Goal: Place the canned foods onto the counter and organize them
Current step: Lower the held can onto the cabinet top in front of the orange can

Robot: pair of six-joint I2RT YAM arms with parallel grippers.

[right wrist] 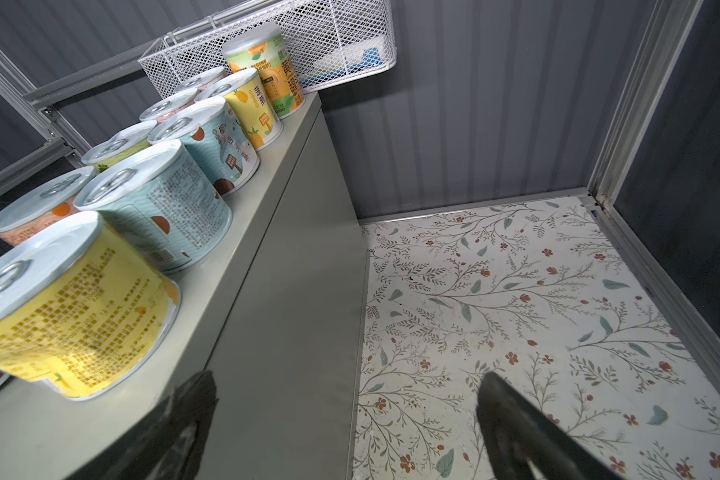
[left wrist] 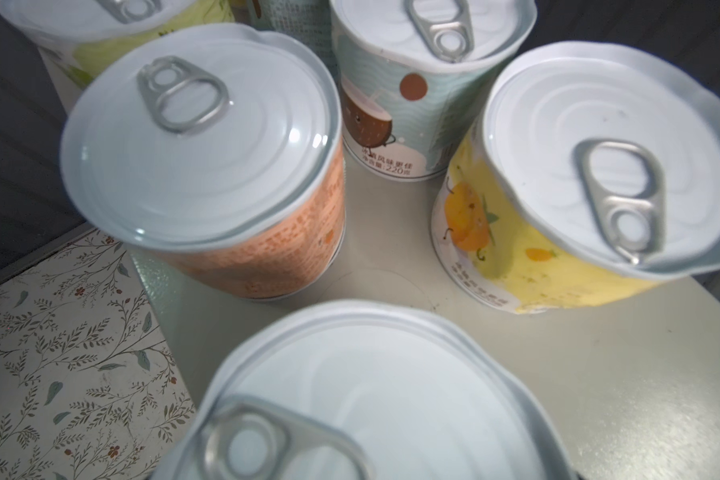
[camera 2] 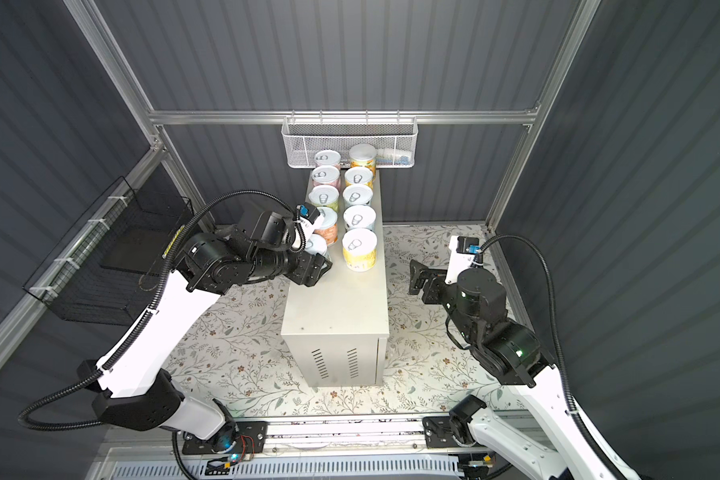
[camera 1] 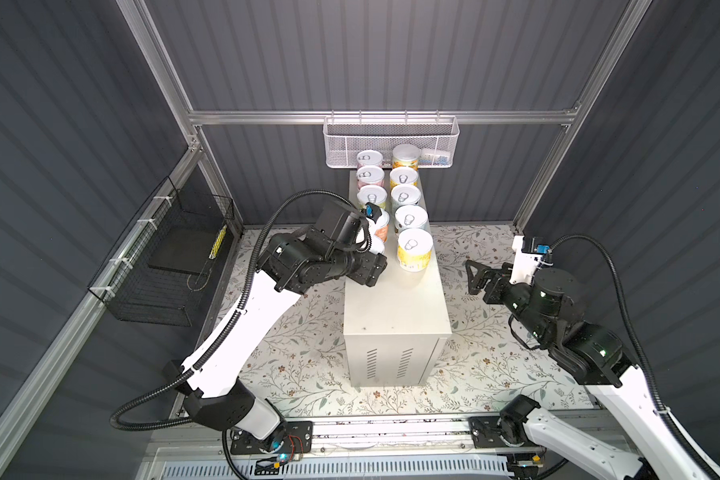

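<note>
Several cans stand in two rows on the far half of the cream counter (camera 1: 395, 307) (camera 2: 337, 307). The yellow can (camera 1: 415, 249) (left wrist: 558, 232) ends the right row. An orange can (camera 1: 382, 227) (left wrist: 225, 199) stands in the left row. My left gripper reaches in at the near end of the left row, shut on a pale-labelled can (camera 2: 319, 245). That can's lid (left wrist: 362, 395) hides the fingers in the left wrist view. My right gripper (camera 1: 472, 276) (right wrist: 346, 384) hangs open and empty beside the counter's right wall (right wrist: 267, 291), over the floral surface.
A white mesh basket (camera 1: 391, 141) hangs on the back rail just behind the rows. A black wire basket (camera 1: 163, 266) is fixed to the left wall. The near half of the counter top carries no cans. The floral surface (camera 1: 308, 353) surrounds the counter.
</note>
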